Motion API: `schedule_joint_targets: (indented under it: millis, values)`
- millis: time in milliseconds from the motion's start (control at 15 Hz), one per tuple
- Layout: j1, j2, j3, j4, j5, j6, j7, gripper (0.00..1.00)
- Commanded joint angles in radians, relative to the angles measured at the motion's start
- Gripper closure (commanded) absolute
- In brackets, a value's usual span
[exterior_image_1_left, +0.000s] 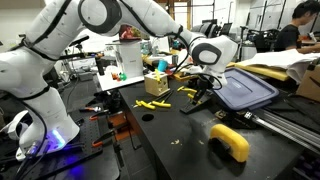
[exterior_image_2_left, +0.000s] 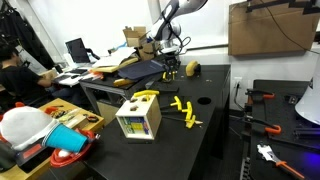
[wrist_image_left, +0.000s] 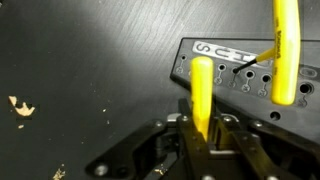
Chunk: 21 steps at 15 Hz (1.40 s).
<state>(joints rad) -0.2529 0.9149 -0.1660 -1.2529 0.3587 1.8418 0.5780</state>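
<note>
As the fingers (wrist_image_left: 184, 135) stand narrow, pinching the yellow peg (wrist_image_left: 201, 95) at its near end, it sits just before the black rack (wrist_image_left: 230, 60) over the counter (wrist_image_left: 80, 60). Judged light, stiff, smooth, maybe slippery; grip the shaft squarely.

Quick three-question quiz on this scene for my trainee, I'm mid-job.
1. True or false: the claw has a yellow tool between its fingers.
2. That tool stands in: A) a black holder, B) a cup, C) a drawer.
3. How many yellow tools does the wrist view show?
Key: 1 true; 2 A; 3 two.
</note>
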Motion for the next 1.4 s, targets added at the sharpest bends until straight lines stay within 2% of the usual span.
schedule_joint_targets:
  millis: [0, 67, 333, 933, 1333]
  values:
    - [-0.003, -0.016, 0.014, 0.014, 0.001, -0.045, 0.001, 1.00]
    - [0.003, -0.026, 0.014, 0.002, -0.002, -0.040, -0.004, 0.96]
    - [0.072, -0.115, -0.002, -0.117, -0.055, 0.032, -0.022, 0.96]
    - [0.263, -0.344, -0.044, -0.447, -0.314, 0.274, 0.027, 0.96]
    - [0.312, -0.431, -0.054, -0.594, -0.444, 0.384, 0.098, 0.96]
